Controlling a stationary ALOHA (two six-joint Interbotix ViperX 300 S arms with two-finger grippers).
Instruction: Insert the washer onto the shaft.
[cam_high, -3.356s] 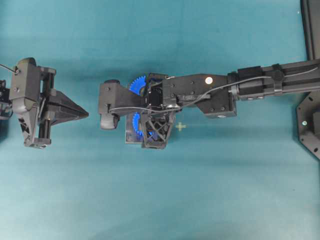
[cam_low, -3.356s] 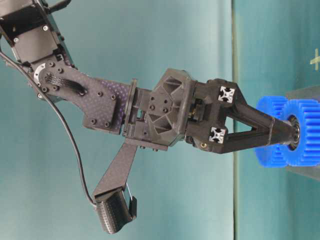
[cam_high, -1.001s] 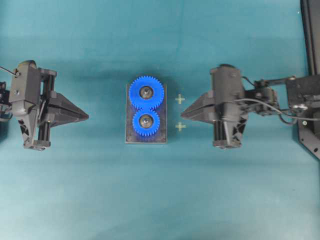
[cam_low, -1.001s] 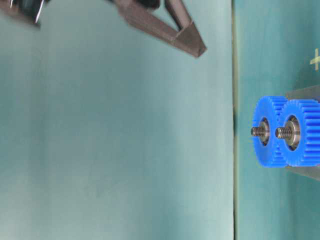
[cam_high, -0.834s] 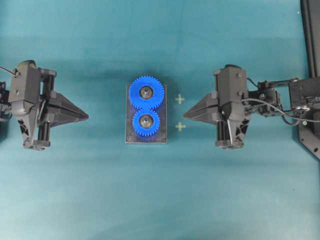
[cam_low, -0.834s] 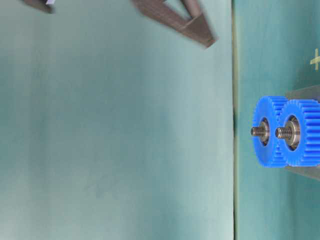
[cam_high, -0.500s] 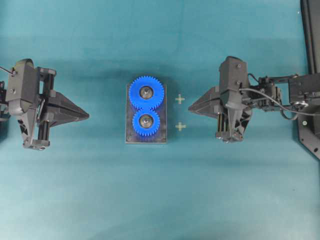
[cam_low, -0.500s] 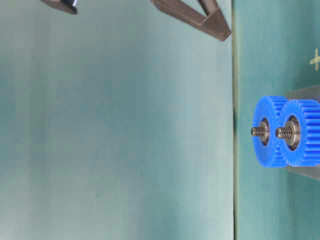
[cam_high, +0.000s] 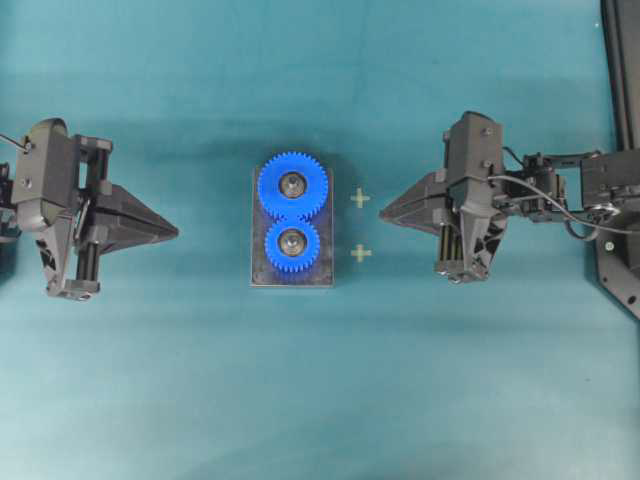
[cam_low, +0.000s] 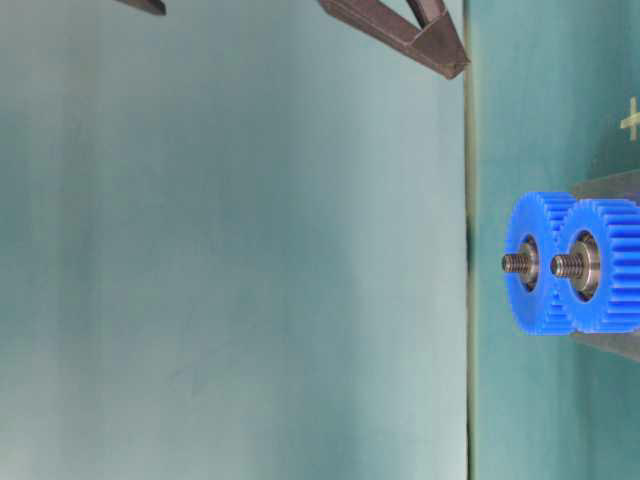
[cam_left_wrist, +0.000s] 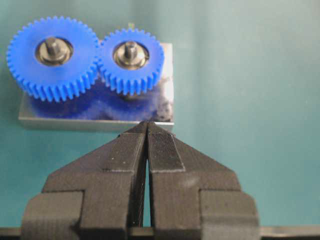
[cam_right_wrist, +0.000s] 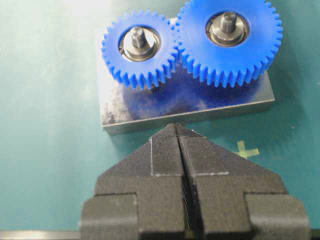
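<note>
Both sets of fingers are pressed together with nothing between them. In the left wrist view the left gripper (cam_left_wrist: 147, 126) comes to a sharp closed wedge, and the right gripper (cam_right_wrist: 175, 127) looks the same in its own wrist view. From overhead they point at each other from opposite sides, the left one (cam_high: 174, 232) well off to one side and the right one (cam_high: 383, 212) nearer the middle, neither touching anything.

Between them sits a metal base plate (cam_high: 327, 230) on the teal bench (cam_high: 320, 400), carrying two meshed blue gears, a larger gear (cam_high: 292, 185) and a smaller gear (cam_high: 292, 244). Each has a shaft poking up through a silvery ring at its hub, and I honestly can't tell whether that ring is the washer or just the bearing.

The wrist views give the close detail: the far shaft (cam_right_wrist: 228, 20) and near shaft (cam_right_wrist: 138, 36) show as short stubs, and the plate's top is scuffed and reflects the blue. The table-level view adds what those miss, namely that both shafts (cam_low: 515, 262) are threaded and stand proud of the gear faces. Overhead adds two pale cross marks (cam_high: 360, 199) on the bench just beside the plate, on the right gripper's side.
</note>
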